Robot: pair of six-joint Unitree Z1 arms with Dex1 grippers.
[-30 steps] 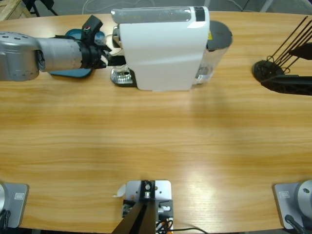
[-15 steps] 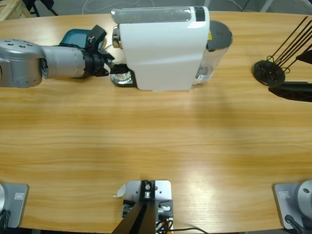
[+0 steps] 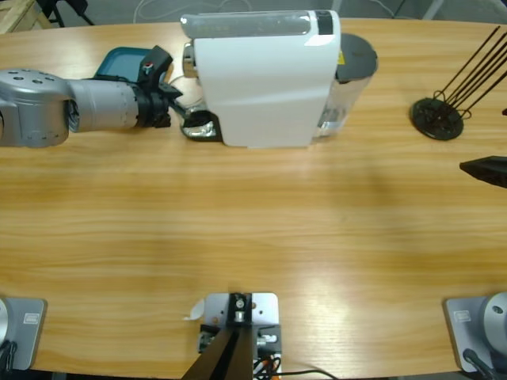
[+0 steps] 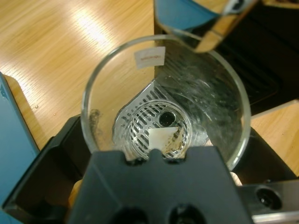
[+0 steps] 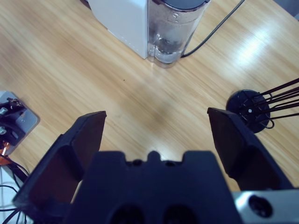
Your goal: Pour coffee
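Beside the coffee machine point(image 3: 265, 79), left pincer point(image 3: 188, 119) seemingly clamps a clear glass point(image 4: 163, 100) (right pincer point(image 5: 156, 135) gapes wide).

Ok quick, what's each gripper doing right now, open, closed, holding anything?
Left gripper: shut on the glass cup at the coffee machine.
Right gripper: open, holding nothing.

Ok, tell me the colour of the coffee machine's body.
White, with a grey band along its top; the coffee machine shows best in the high view.
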